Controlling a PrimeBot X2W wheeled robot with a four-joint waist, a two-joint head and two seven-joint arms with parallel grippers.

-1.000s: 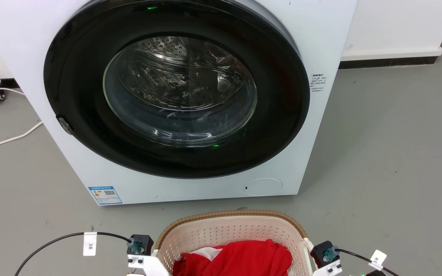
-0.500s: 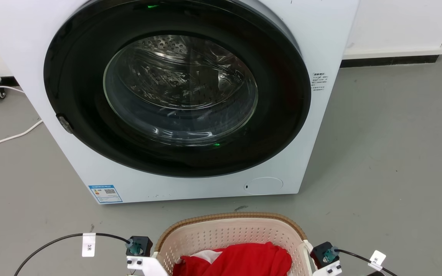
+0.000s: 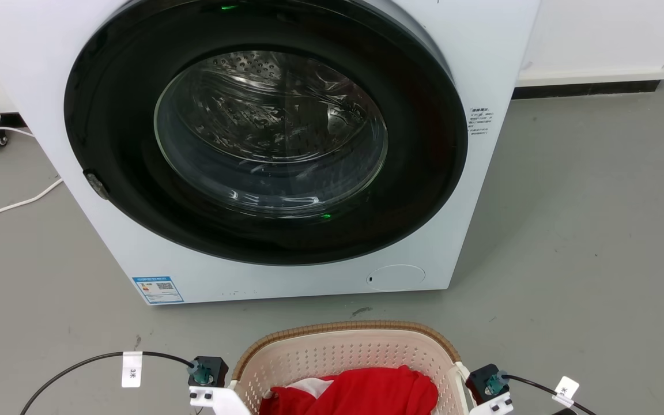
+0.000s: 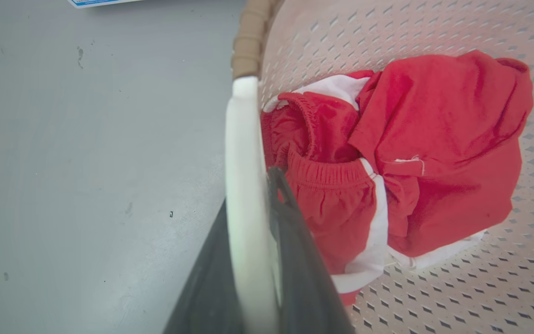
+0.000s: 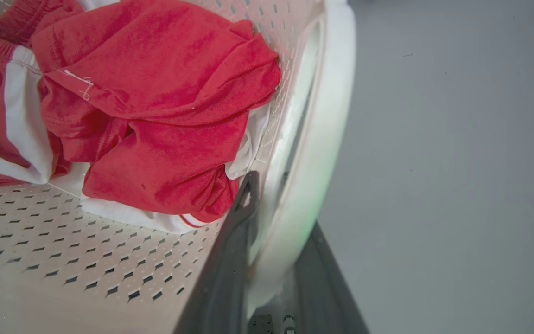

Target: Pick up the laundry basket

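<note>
Before washer (image 3: 38, 69), cream perforated laundry basket (image 3: 343, 353), brown rim (image 3: 344, 327), both end effectors (image 4: 248, 195) (image 5: 283, 204) gripping handles (image 4: 241, 120).

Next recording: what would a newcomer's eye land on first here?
The washer, with its big dark round door across the upper head view. Just below it, at the bottom centre, is the basket holding red clothes. In the wrist views, the left gripper clamps the white left handle and the right gripper the right handle.
</note>
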